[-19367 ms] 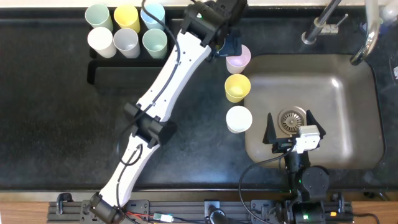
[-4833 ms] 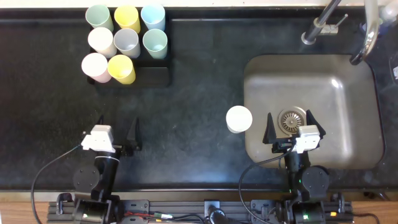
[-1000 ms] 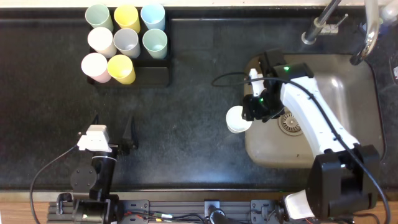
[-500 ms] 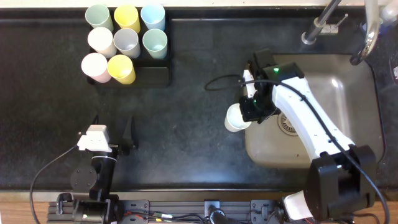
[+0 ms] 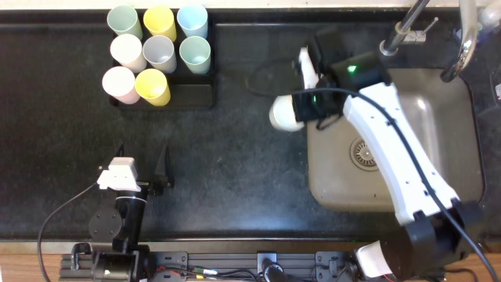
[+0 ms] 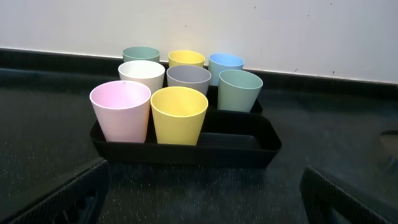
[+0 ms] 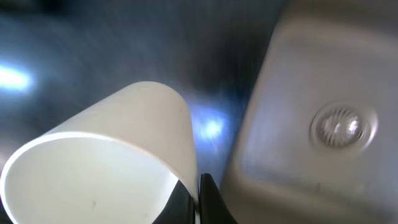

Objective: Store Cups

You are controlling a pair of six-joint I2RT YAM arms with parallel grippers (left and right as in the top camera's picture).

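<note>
Right, the right fingers (image 7: 201, 200) are pinching the white cup (image 5: 283, 114) at its rim. The cup is lifted, upper middle of the top frame, just left of the sink (image 5: 438, 180). It looks tilted, mouth not level.

The tray (image 5: 200, 97) sits upper left with eight cups in it. Its front row has the pink cup (image 5: 119, 82) and the yellow cup (image 5: 152, 86). The one free slot is at the right end of that row, beside the yellow one.

How I'd run the carry:
- Hold it high enough to pass over the standing rims.
- Come in from the tray's right side, where nothing stands.
- Level the cup before lowering, since a rim pinch lets it swing.
- Go straight down into the free slot, base flat on the tray floor, apart from the yellow cup and the green cup (image 5: 195, 53) behind.
- Release only once it's seated, then lift straight up so a finger doesn't drag it over.

The left fingers (image 6: 68, 196) are spread with nothing in them, parked lower left over the table (image 5: 235, 180). Probably out of the path.
</note>
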